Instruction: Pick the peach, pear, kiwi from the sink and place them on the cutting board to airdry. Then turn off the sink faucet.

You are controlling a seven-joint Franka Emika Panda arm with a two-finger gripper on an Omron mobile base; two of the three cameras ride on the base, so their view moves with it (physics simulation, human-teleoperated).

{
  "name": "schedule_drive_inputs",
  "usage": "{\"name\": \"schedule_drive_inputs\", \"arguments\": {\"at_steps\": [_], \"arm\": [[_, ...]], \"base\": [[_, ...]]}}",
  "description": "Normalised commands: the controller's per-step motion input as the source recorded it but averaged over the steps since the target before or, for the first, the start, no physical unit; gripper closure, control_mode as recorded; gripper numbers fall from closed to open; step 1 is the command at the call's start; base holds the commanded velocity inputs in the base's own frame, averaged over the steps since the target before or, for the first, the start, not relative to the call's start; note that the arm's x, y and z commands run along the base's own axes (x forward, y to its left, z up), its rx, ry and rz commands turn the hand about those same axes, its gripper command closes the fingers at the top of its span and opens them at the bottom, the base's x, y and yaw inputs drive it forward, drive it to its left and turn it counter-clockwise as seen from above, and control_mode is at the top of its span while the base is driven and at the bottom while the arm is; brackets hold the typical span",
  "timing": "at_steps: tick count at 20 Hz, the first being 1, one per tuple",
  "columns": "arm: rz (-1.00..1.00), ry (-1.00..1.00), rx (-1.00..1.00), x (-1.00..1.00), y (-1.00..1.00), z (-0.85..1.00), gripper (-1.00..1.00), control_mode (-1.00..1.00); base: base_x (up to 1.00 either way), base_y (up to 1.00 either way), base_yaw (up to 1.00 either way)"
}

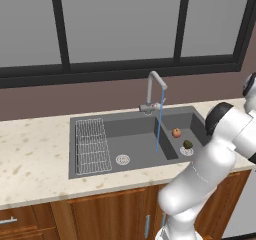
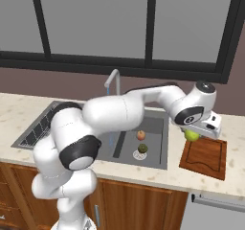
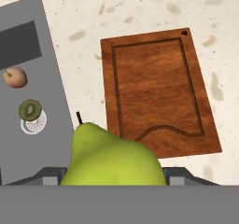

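The pear (image 3: 114, 157) sits between the gripper's (image 2: 195, 134) fingers, held well apart around it, above the surface near the left edge of the board (image 3: 156, 90), stem pointing away from the hand. In the right base view the pear (image 2: 192, 135) hangs just under the hand, over the back-left corner of the board (image 2: 206, 157). The peach (image 3: 15, 77) and kiwi (image 3: 30, 110) lie in the sink (image 3: 28, 139), the kiwi beside the drain (image 3: 34, 122). Water runs from the faucet (image 1: 154, 91).
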Motion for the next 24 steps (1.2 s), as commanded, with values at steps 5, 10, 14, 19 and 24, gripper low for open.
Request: {"name": "schedule_drive_inputs", "arguments": {"at_steps": [5, 10, 14, 19, 24], "arm": [[0.04, 0.00, 0.00, 0.10, -0.06, -0.10, 1.00, -1.00], [0.01, -0.04, 0.00, -0.03, 0.03, 0.00, 1.00, -1.00], [0.07, -0.13, -0.03, -0.09, 0.13, 0.00, 1.00, -1.00], [0.07, -0.06, -0.07, -0.10, 0.12, -0.07, 1.00, -1.00], [0.04, 0.00, -0.09, 0.01, 0.03, -0.18, 1.00, -1.00]], "base": [[0.00, 0.00, 0.00], [0.00, 0.00, 0.00], [0.00, 0.00, 0.00], [0.00, 0.00, 0.00], [0.00, 0.00, 0.00]]}}
